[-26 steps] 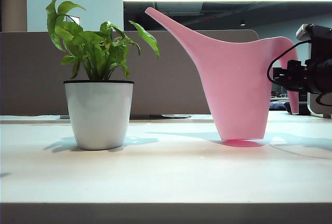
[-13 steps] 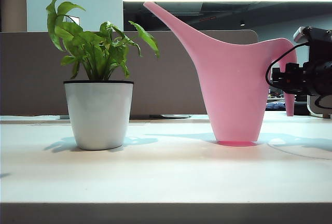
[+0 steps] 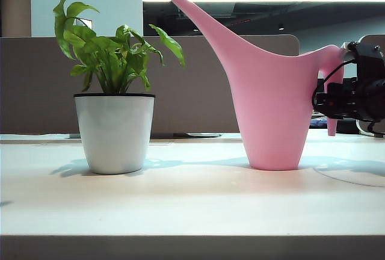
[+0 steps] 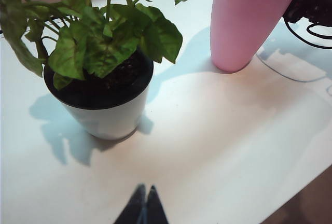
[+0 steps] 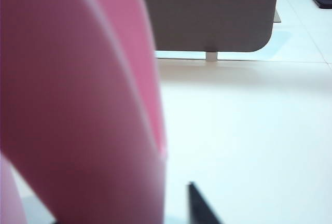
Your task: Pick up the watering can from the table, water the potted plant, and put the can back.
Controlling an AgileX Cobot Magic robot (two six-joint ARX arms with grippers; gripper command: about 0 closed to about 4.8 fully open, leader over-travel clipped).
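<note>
The pink watering can (image 3: pixel 271 103) stands upright and flat on the table (image 3: pixel 192 200), right of the potted plant (image 3: pixel 114 130), with its spout up over the leaves. My right gripper (image 3: pixel 332 99) is at the can's handle on the far right. In the right wrist view the pink can (image 5: pixel 78 105) fills the near side, and one dark finger (image 5: pixel 196 203) stands apart from it with a gap; the other finger is hidden. My left gripper (image 4: pixel 145 189) is shut and empty above bare table in front of the potted plant (image 4: pixel 98 79), with the can's base (image 4: pixel 244 22) beyond it.
A grey partition (image 3: pixel 198 85) runs along the back of the table and also shows in the right wrist view (image 5: pixel 218 11). Black cables (image 4: pixel 311 6) hang from my right gripper. The table's front edge (image 3: pixel 192 237) is close to the exterior camera.
The can has tipped back from a forward lean until its base sits flat on the table, and its spout tip has risen. The right gripper stayed at the handle and its jaws have spread.
</note>
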